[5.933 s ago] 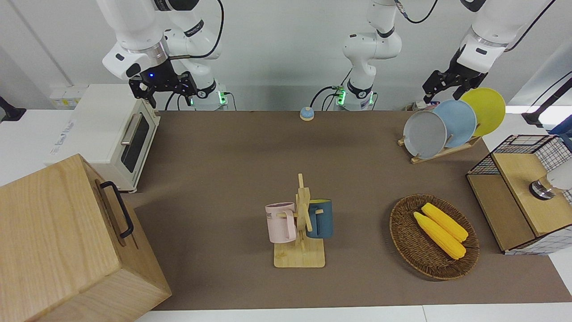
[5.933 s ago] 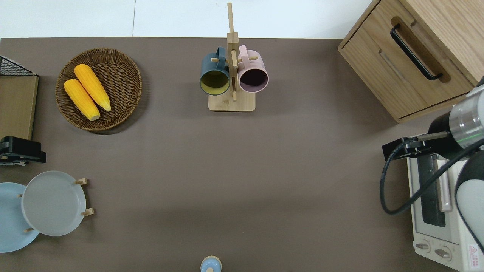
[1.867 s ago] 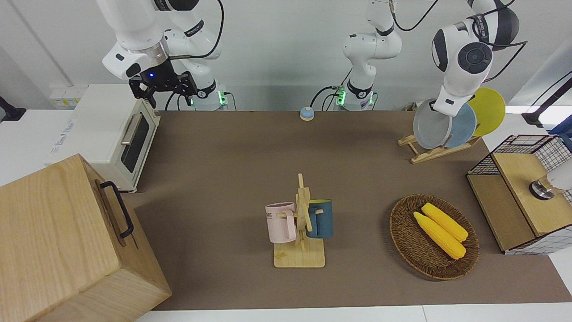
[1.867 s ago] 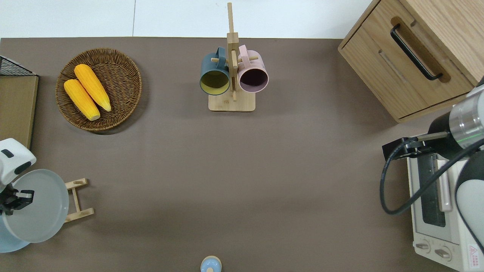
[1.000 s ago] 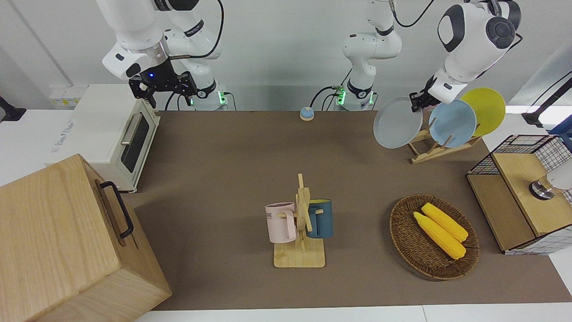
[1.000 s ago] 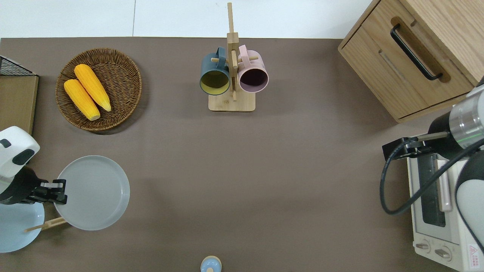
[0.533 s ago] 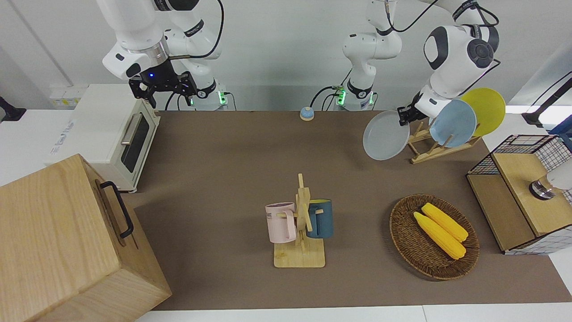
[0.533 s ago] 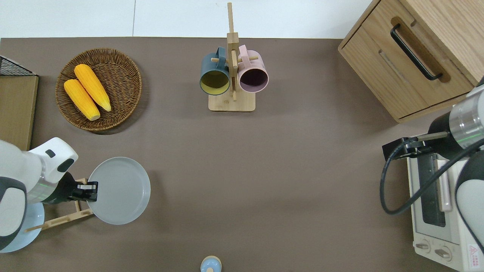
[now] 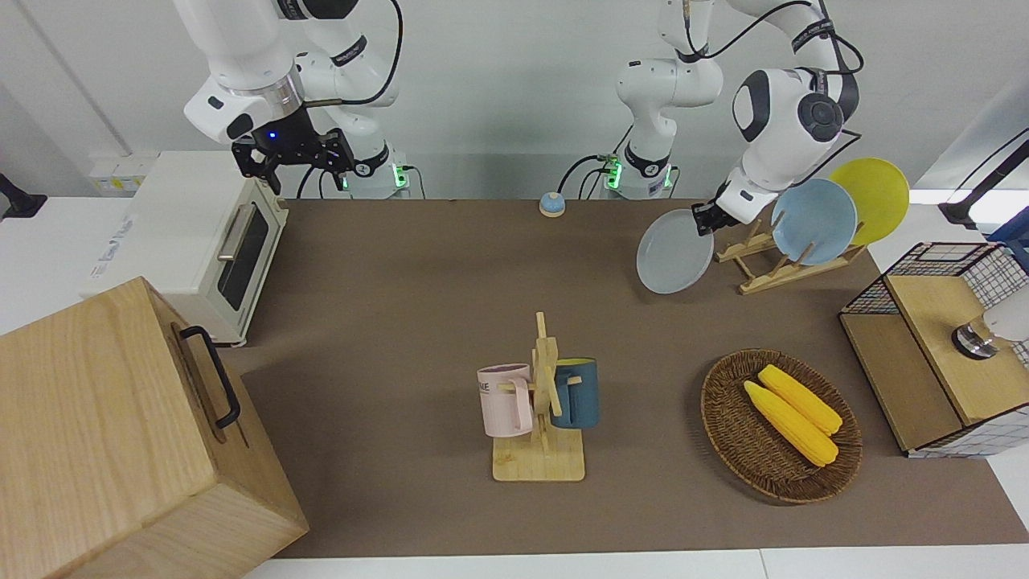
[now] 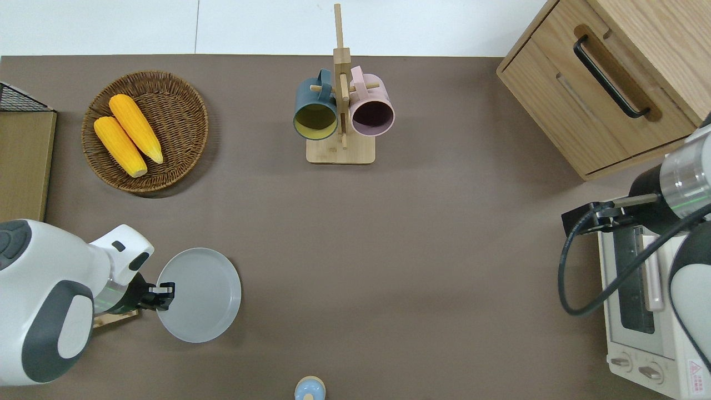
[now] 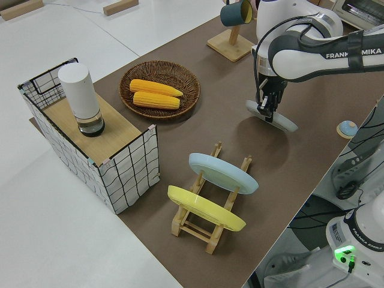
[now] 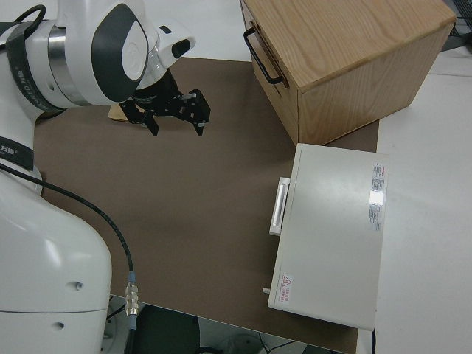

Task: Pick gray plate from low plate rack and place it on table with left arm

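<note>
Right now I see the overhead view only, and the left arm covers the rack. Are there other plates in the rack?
Observer: Yes. In the left side view the light-blue plate and the yellow plate lean in the low plate rack.
Operator: Is the gray plate flat or tilted?
Observer: Tilted. In the front view the gray plate hangs slanted from the left gripper, which is shut on its upper rim.
Operator: Does it touch the table?
Observer: In the left side view its lower edge is close to the table, but I cannot tell whether they touch.
</note>
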You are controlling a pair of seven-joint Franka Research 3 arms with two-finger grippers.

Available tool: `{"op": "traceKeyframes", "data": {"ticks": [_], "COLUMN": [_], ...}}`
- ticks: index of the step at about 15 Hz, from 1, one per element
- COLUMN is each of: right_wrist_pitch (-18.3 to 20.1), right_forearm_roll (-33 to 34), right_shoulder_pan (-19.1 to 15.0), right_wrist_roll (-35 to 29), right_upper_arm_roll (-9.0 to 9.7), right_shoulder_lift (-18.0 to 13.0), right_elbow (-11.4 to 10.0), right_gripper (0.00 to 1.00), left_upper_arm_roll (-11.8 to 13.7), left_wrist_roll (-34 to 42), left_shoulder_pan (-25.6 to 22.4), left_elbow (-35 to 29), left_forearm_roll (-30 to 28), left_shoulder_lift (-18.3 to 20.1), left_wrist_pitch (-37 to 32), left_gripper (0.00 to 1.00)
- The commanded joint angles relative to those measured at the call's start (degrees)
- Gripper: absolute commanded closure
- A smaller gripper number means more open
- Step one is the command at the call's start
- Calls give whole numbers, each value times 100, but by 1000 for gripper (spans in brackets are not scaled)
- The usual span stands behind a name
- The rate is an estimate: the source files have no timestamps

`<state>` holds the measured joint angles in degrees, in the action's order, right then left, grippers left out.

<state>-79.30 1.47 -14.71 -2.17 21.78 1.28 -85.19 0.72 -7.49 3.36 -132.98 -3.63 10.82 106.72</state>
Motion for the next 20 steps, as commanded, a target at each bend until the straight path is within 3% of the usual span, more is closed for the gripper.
{"op": "traceKeyframes", "data": {"ticks": [1, 5, 6, 7, 8, 13, 15, 20], "right_wrist_pitch": [82, 82, 82, 82, 82, 82, 82, 82], "right_forearm_roll": [38, 38, 38, 38, 38, 38, 38, 38], "right_shoulder_pan": [-147, -147, -147, -147, -147, -147, -147, -147], "right_wrist_roll": [-73, -73, -73, -73, -73, -73, -73, -73], "right_upper_arm_roll": [134, 134, 134, 134, 134, 134, 134, 134], "right_shoulder_lift": [-14, -14, -14, -14, -14, -14, -14, -14], "right_elbow": [55, 55, 55, 55, 55, 55, 55, 55], "right_gripper": [17, 17, 17, 17, 17, 17, 17, 17], "left_upper_arm_roll": [-476, -494, -494, -494, -494, -486, -433, -3], "left_wrist_roll": [-1157, -1124, -1097, -1088, -1088, -1080, -1080, -1027], "left_shoulder_pan": [42, 24, 7, -11, -19, -37, -46, -37], "left_elbow": [-448, -466, -457, -457, -457, -422, -300, 1008], "left_forearm_roll": [-41, -41, -41, -41, -24, 11, 37, 204], "left_shoulder_lift": [87, -9, -19, -19, -19, -1, 8, -10], "left_wrist_pitch": [682, 754, 763, 754, 745, 649, 640, -246], "left_gripper": [892, 859, 664, 382, 199, 97, 11, 9]}}
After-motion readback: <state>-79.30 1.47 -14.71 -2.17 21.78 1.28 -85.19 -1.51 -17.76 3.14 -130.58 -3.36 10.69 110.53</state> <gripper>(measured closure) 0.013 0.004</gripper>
